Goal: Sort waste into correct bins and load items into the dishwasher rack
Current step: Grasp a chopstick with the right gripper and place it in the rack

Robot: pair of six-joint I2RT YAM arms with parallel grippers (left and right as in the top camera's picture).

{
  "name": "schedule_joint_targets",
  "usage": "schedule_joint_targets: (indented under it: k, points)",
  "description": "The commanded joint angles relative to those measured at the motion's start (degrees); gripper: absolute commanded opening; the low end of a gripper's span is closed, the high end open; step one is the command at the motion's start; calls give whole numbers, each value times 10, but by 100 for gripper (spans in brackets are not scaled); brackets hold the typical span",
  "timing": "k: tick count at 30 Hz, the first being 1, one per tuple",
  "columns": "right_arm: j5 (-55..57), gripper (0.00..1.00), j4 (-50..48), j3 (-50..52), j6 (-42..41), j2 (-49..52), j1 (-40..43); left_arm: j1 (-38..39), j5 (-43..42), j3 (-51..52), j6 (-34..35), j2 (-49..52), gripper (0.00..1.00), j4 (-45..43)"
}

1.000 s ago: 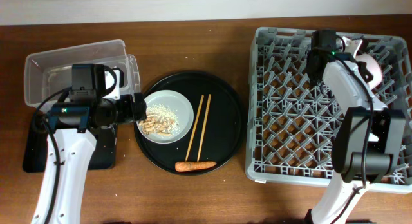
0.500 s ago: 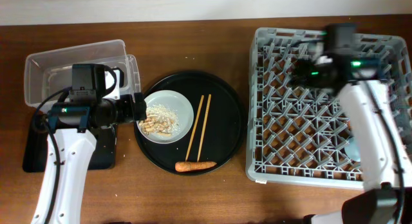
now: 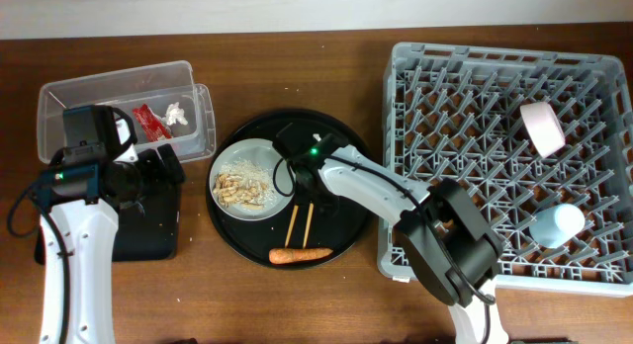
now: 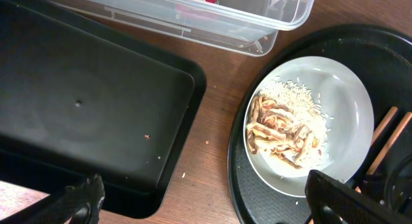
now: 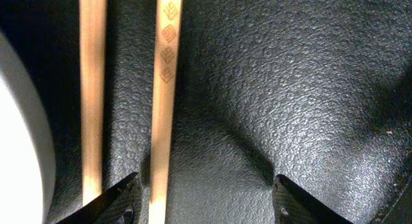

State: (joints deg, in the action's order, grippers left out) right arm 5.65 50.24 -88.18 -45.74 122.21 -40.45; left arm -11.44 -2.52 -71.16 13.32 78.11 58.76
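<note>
My right gripper [image 3: 302, 193] [image 5: 207, 201] hangs open low over the wooden chopsticks [image 3: 308, 225] [image 5: 164, 89] on the round black tray. One stick lies between the fingers and the other runs by the left fingertip. Beside them the grey-green plate [image 3: 259, 156] [image 4: 347, 102] holds beige food scraps [image 3: 242, 186] [image 4: 283, 130]. A carrot [image 3: 301, 254] lies at the tray's front. My left gripper [image 3: 170, 171] [image 4: 209, 208] stands wide open and empty above the shallow black tray [image 4: 84, 102], left of the plate. The clear tub [image 3: 59, 102] holds a red wrapper [image 3: 150, 122] and a tissue [image 3: 178, 113].
The grey dishwasher rack [image 3: 425, 67] fills the right side, with a white-pink bowl [image 3: 542, 127] and a light blue cup [image 3: 556, 223] among its pegs. The round black tray [image 3: 346, 156] sits between the bins and the rack. My right arm spans from the rack's front corner to the tray.
My right arm swung from the rack to the chopsticks, leaving the bowl in the rack, and its jaws opened. My left arm drew back leftward from the plate.
</note>
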Motion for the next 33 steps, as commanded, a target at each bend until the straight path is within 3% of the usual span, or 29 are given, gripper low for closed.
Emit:
schedule_joint_targets:
  k: [1, 3, 7, 10, 14, 20, 26, 28, 33]
  points:
    - [30, 63, 5, 0, -29, 19, -2, -2, 4, -2, 8, -2, 99, 0]
    - [21, 60, 7, 0, -28, 30, -2, -2, 4, -2, 8, -2, 99, 1]
    - [-2, 31, -6, 0, -28, 31, 0, -2, 4, -2, 8, -2, 99, 1]
    - [-34, 16, -39, 0, -33, 30, 0, -2, 4, -2, 8, -2, 99, 1]
    - [-46, 4, -60, 0, -33, 30, 0, -2, 4, -2, 8, -2, 99, 0]
    - [-44, 4, -61, 0, -21, -24, 15, -2, 4, -2, 8, -2, 99, 0]
    - [-19, 4, -63, -5, 91, -139, 37, -2, 4, -2, 8, -2, 99, 1]
    - [2, 4, -21, -5, 153, -200, 73, -2, 4, -2, 8, -2, 99, 1]
    - [-12, 4, 149, -5, 335, -269, 309, -2, 2, -2, 8, -2, 99, 1]
